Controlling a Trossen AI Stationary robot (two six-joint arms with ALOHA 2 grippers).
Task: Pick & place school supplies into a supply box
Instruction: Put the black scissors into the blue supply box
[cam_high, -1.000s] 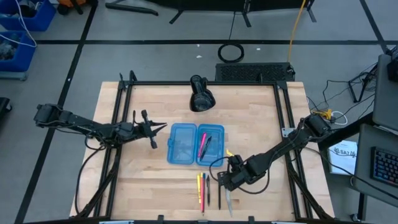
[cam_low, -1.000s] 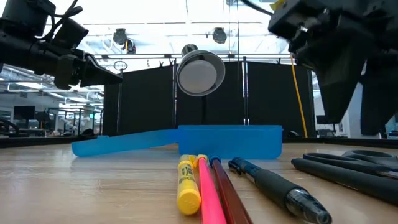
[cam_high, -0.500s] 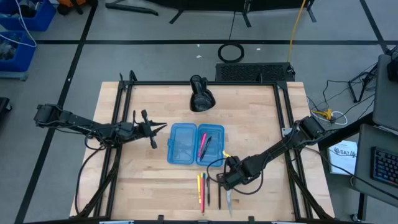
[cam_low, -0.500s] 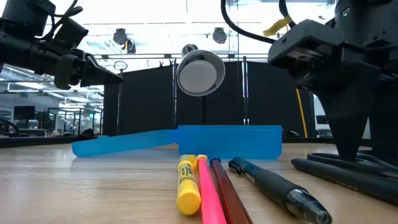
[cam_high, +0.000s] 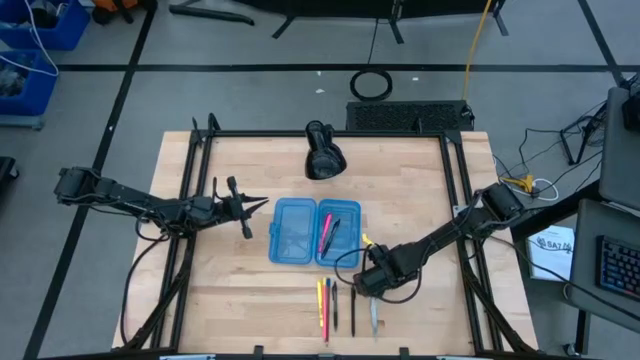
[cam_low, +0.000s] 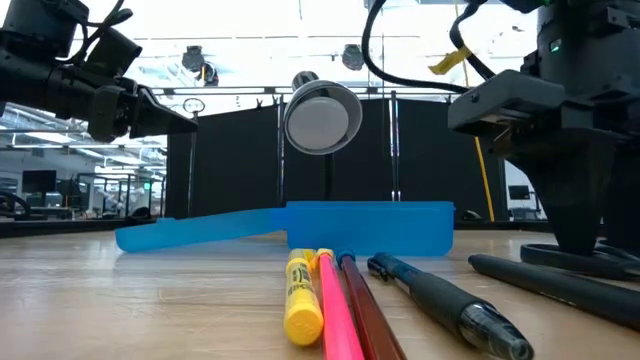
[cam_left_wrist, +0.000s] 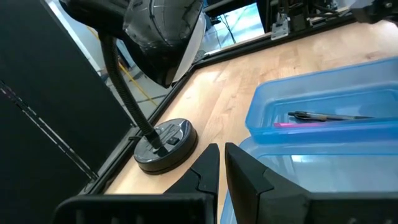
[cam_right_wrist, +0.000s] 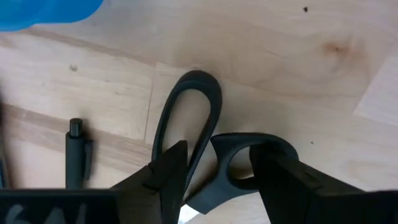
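Pale wooden bench (cam_high: 250, 300) carries the supply box (cam_high: 315, 232), translucent blue, lying open. Just beside it, black-handled scissors (cam_right_wrist: 205, 143) lie under the right gripper (cam_high: 372, 283), jaws spread astride one handle loop. Left gripper (cam_high: 255, 205) hovers beside the box, jaws pressed together.

even overhead light falling on the desk (cam_high: 420, 190), soft shadows, ceiling glare washing out low view, nearest pens (cam_low: 305, 300) blurring

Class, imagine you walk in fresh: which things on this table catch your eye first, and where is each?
The open blue supply box lies mid-table with a pink and a black pen in its right half. Near the front edge, the right gripper, jaws open, is down over the scissors, beside a row of pens. A black lamp stands at the back.
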